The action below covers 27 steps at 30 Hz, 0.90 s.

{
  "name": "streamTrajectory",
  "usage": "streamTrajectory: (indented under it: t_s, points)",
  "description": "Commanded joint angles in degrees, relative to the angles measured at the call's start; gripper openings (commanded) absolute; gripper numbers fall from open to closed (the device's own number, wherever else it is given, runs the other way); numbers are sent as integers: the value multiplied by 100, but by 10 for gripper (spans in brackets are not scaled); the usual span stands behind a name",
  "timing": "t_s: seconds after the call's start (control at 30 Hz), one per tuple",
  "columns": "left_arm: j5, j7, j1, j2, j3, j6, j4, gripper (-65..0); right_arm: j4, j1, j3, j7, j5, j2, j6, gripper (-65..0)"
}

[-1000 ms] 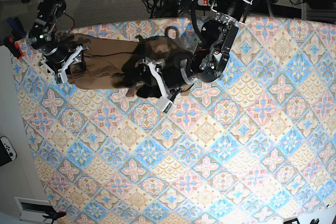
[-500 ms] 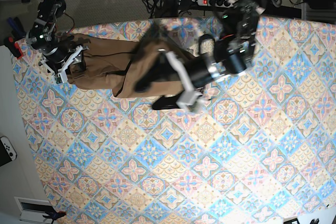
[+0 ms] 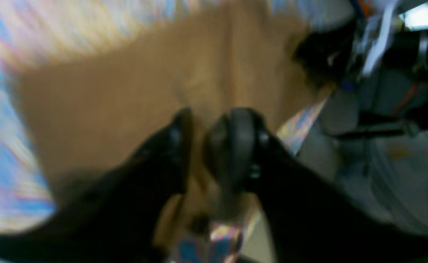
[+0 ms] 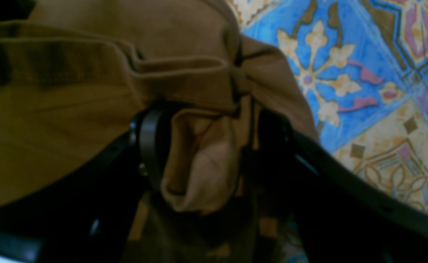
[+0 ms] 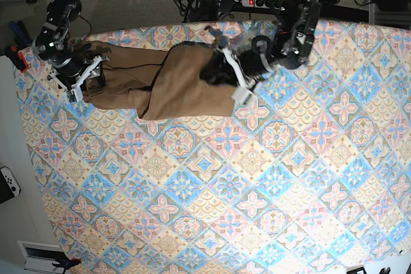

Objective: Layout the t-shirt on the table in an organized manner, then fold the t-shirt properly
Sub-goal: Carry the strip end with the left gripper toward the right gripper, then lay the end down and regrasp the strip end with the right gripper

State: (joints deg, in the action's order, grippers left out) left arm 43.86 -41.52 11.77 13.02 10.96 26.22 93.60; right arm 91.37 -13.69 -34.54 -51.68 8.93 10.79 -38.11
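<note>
The t-shirt (image 5: 160, 81) lies along the far side of the table (image 5: 257, 184), a long tan-brown strip running from the far left corner toward the middle. Its left part is bunched and creased; its right part spreads into a flatter panel whose lower edge runs roughly parallel to the table edge.

The right hand (image 4: 206, 146) sits at the left end of the cloth in the base view (image 5: 80, 76). Its wrist camera shows a rolled wad of fabric filling the gap between the two black fingers (image 4: 150, 146), with a folded hem bunched just above them. The fingers stand part way apart and are clamped on that wad. Blue and cream tile pattern shows beside the cloth on the right of that view.

The left hand (image 5: 234, 75) is at the right end of the t-shirt, well above its far right corner. Its wrist view is heavily smeared, but the two dark fingers (image 3: 235, 142) stand close together with tan fabric (image 3: 162, 84) showing between them; they are still closing and not yet pinched on the cloth. The cloth stretches away from the fingers as a broad panel. Past its edge in that view are a strip of patterned cover and blurred grey equipment (image 3: 381, 91).
</note>
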Motion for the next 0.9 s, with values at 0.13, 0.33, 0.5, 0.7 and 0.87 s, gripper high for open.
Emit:
streamTrajectory:
  t_s: [0.13,0.33,0.5,0.7,0.87]
  points:
    - [129,103,-197,-22,69,64,-679,-650,766,-33,-383,-120,-53,33,-53,-312]
    - [137,103,-293,-22,34,55,-705,-647,1425,-33,-664,-120,-36,-116,-53,-312]
    - [129,103,-504,-207,34,29,-740,-613,1417,2,-682,-129,-36,-125,-53,-310]
    - [120,95,-707,-436,69,29,-749,-586,1390,11,-691,-164,-27,-134,-62,-250]
    - [120,95,-742,-453,60,29,-1004,-587,1399,11,-963,-348,-27,-134,-189,-94]
